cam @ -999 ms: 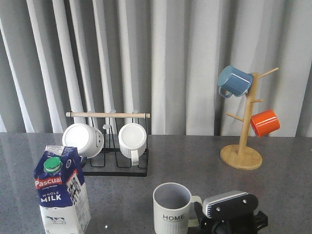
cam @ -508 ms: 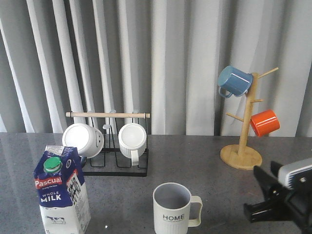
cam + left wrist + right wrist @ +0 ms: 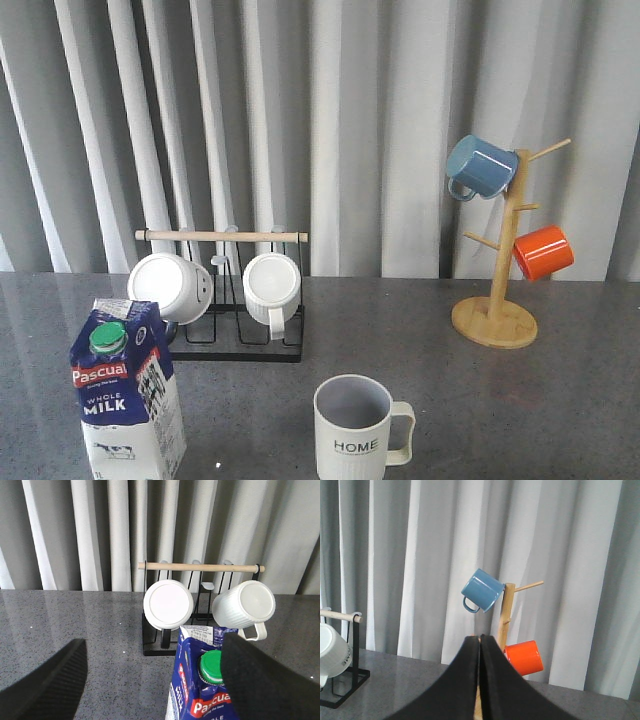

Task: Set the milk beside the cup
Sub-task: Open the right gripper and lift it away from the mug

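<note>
Grey pleated curtain behind, dark speckled stone-look tabletop [image 3: 500, 400] in front. Milk carton [image 3: 128, 400] stands upright at the near left; the ribbed cup [image 3: 352, 428] stands near centre, handle to the right, well apart from the carton. A black wire rack [image 3: 240, 330] with a wooden bar holds two white mugs behind them. A wooden mug tree [image 3: 497, 290] at far right carries a blue mug [image 3: 480, 167] and an orange mug [image 3: 543, 252].

Left gripper [image 3: 160, 680]: fingers spread wide, straddling the carton top in the wrist view, not yet touching it as far as I can tell. Right gripper [image 3: 480, 680]: fingers pressed together, holding nothing, aimed toward the mug tree.

Risks, judged: the carton is tall with a narrow base, so a high or off-centre grip could tip it, and squeezing could dent the card walls. Setting it down too close could knock the cup.

Legible text: "Pascual", "WHOLE MILK" on the carton; "HOME" on the cup.
</note>
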Controlling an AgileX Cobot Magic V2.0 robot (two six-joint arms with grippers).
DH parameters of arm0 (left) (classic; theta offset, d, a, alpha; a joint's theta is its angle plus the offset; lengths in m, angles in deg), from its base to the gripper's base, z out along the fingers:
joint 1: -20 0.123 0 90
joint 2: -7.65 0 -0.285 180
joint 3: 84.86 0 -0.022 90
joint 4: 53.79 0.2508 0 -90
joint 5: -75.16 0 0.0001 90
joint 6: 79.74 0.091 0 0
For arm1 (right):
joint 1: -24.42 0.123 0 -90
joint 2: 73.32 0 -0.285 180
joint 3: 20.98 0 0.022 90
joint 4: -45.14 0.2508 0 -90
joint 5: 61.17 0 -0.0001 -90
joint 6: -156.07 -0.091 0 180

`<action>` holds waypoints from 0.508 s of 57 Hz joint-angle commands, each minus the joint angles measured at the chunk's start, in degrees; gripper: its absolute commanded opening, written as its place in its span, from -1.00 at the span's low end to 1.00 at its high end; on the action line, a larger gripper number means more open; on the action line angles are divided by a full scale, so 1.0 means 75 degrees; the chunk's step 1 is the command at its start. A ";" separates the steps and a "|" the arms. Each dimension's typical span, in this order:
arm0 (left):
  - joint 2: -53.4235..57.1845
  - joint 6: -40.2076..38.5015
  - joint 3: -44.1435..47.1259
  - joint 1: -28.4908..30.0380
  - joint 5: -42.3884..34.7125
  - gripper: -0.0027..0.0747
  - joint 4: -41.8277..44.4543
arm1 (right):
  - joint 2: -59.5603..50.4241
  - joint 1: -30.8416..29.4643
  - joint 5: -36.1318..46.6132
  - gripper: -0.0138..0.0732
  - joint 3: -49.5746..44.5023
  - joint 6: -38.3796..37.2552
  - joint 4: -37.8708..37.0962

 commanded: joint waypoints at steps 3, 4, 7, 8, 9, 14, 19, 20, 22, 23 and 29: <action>0.0011 -0.0084 -0.0249 -0.0035 -0.0544 0.41 -0.0060 | -0.0224 -0.0046 0.0259 -0.70 0.0256 -0.0034 -0.0132; 0.0011 -0.0084 -0.0249 -0.0035 -0.0544 0.41 -0.0060 | -0.0243 -0.0046 0.0259 -0.70 0.0256 -0.0025 -0.0132; 0.0011 -0.0084 -0.0249 -0.0035 -0.0544 0.41 -0.0060 | -0.0275 -0.0046 0.0394 -0.70 0.0256 0.0073 -0.0132; 0.0011 -0.0084 -0.0249 -0.0035 -0.0544 0.41 -0.0060 | -0.0274 -0.0046 0.0430 -0.70 0.0256 0.0117 -0.0132; 0.0011 -0.0084 -0.0249 -0.0035 -0.0544 0.41 -0.0060 | -0.0283 -0.0046 0.0455 -0.70 0.0256 0.0150 -0.0100; 0.0011 -0.0084 -0.0249 -0.0035 -0.0544 0.41 -0.0060 | -0.0282 -0.0046 0.0446 -0.70 0.0256 0.0151 -0.0077; 0.0011 -0.0084 -0.0249 -0.0035 -0.0544 0.41 -0.0060 | -0.0282 -0.0046 0.0446 -0.70 0.0256 0.0151 -0.0077; 0.0011 -0.0084 -0.0249 -0.0035 -0.0544 0.41 -0.0060 | -0.0282 -0.0046 0.0446 -0.70 0.0256 0.0151 -0.0077; 0.0011 -0.0084 -0.0249 -0.0035 -0.0544 0.41 -0.0060 | -0.0282 -0.0046 0.0446 -0.70 0.0256 0.0151 -0.0077; 0.0011 -0.0084 -0.0249 -0.0035 -0.0544 0.41 -0.0060 | -0.0282 -0.0046 0.0446 -0.70 0.0256 0.0151 -0.0077; 0.0011 -0.0084 -0.0249 -0.0035 -0.0544 0.41 -0.0060 | -0.0282 -0.0046 0.0447 -0.70 0.0256 0.0151 -0.0080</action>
